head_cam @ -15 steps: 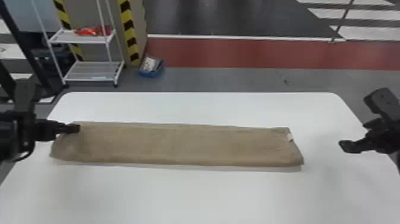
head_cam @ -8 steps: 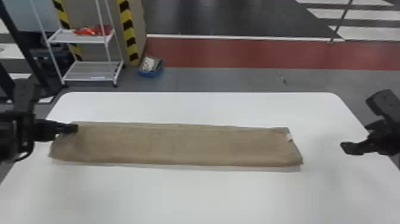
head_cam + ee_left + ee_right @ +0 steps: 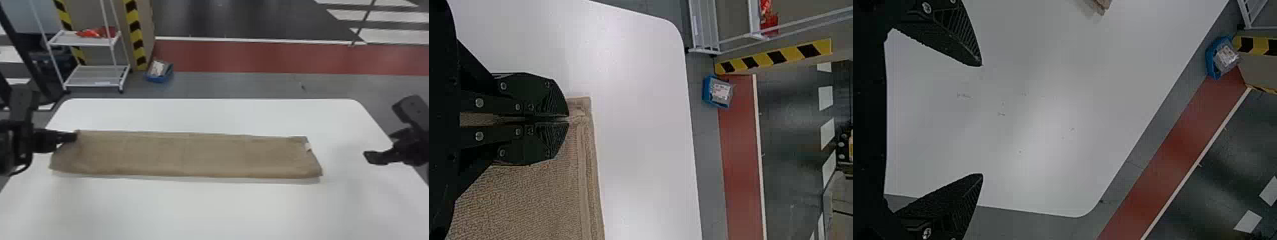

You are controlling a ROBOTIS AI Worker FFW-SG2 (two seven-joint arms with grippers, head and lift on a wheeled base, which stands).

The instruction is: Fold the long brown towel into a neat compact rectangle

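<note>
- While a long brown towel (image 3: 191, 156) lies flat across the white table (image 3: 204, 210) from left to right, the left gripper (image 3: 76, 137) is at its far left corner
- The left wrist view shows that gripper's two black fingers pressed together, with a little bunch of towel pinched at their tips, just beside the corner
- The right gripper (image 3: 378, 145) is over the right side of the table, well apart from the towel, its fingers spread wide with nothing between them
- A small white tag (image 3: 308, 146) is on the towel near its far right corner, and the right end slants outward toward the near side
- On the floor beyond the table are a white shelf cart (image 3: 92, 76) with something red (image 3: 95, 32) on its upper shelf, and a blue bin (image 3: 159, 77) near it
</note>
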